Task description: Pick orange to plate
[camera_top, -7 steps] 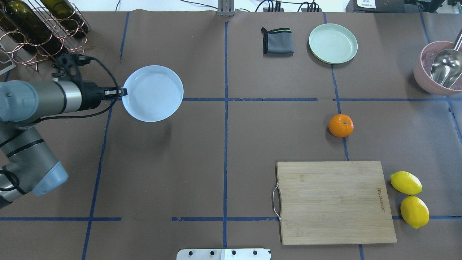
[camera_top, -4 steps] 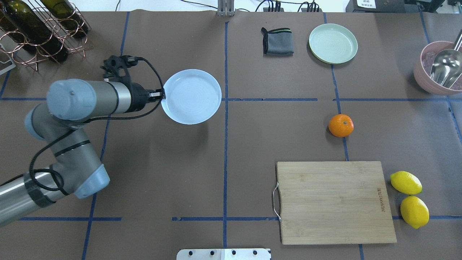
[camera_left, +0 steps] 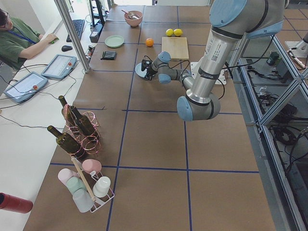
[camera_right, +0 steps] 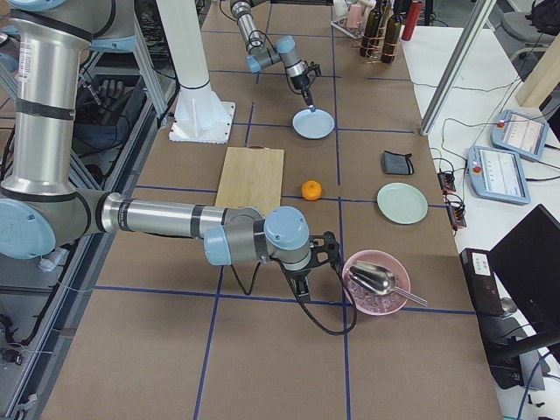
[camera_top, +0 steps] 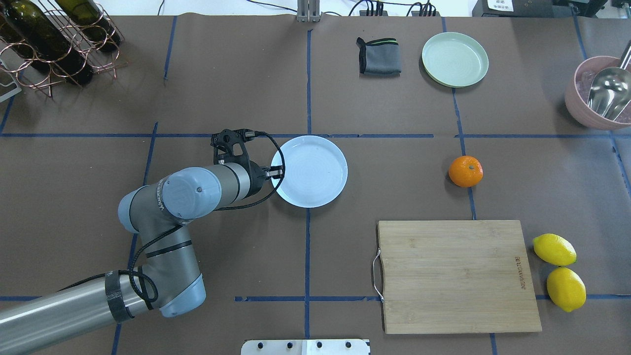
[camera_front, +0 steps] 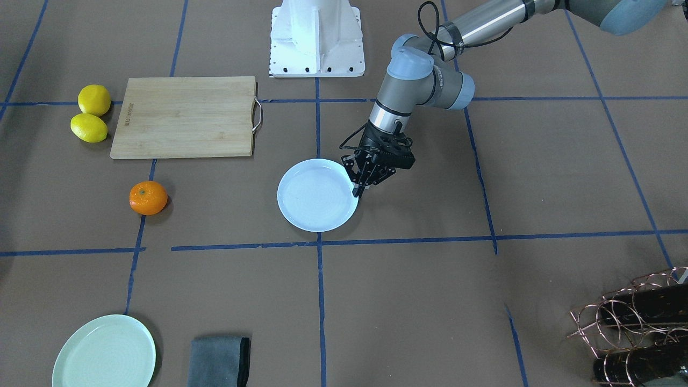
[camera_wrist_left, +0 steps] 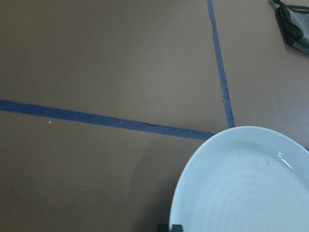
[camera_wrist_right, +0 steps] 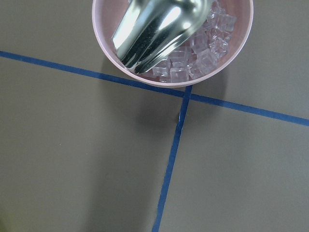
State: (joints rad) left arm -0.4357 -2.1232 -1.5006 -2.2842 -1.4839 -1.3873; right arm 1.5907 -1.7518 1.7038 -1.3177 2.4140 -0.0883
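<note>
The orange [camera_top: 465, 171] sits on the brown table right of centre, beyond the wooden board; it also shows as the orange [camera_front: 148, 198] at the left of the front view. The pale bluish-white plate [camera_top: 310, 170] is empty, on the centre tape line. My left gripper [camera_top: 276, 172] is shut on the plate's left rim, and the plate [camera_wrist_left: 246, 188] fills the lower right of the left wrist view. The orange lies about two plate widths to the plate's right. My right gripper [camera_right: 302, 287] shows only in the exterior right view, beside the pink bowl; I cannot tell its state.
A wooden chopping board [camera_top: 458, 276] lies at the near right with two lemons [camera_top: 554, 249] beside it. A mint-green plate [camera_top: 455, 59] and a grey cloth [camera_top: 378, 56] lie at the back. A pink bowl [camera_top: 599, 93] of ice holds a scoop. A wine rack [camera_top: 54, 39] stands far left.
My left arm has carried the plate from the far left to the table's middle, to the right and nearer the robot. The orange has not moved.
</note>
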